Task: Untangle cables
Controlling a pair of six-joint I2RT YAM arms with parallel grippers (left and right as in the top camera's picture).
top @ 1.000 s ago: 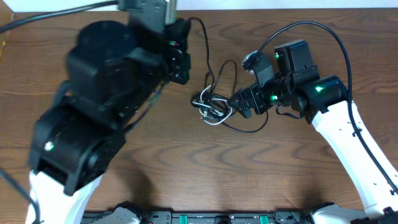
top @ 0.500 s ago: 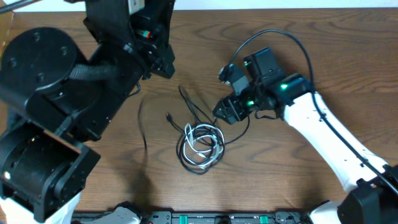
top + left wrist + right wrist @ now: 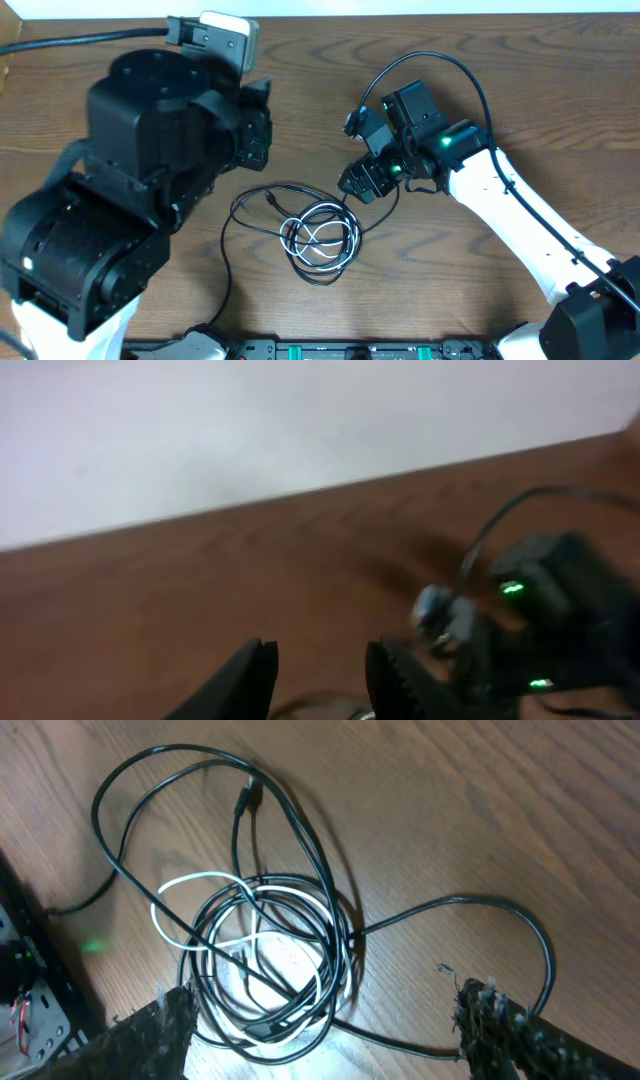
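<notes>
The cables lie on the brown table as a tangled coil of black cords with one white cord threaded through. A long black loop runs out to the left and down to the front edge. A small plug end lies inside the upper loop. My right gripper is open wide well above the coil's far right edge, touching nothing; from overhead the right gripper is at the coil's upper right. My left gripper is raised and blurred, its jaws apart with nothing between them.
The bulky black left arm covers the left part of the table. The white right arm slants in from the lower right. A black rail runs along the front edge.
The left gripper has opened and let go of a black cord, which now lies looped on the table. The coil sits lower and more spread out. The left arm has swung over.
</notes>
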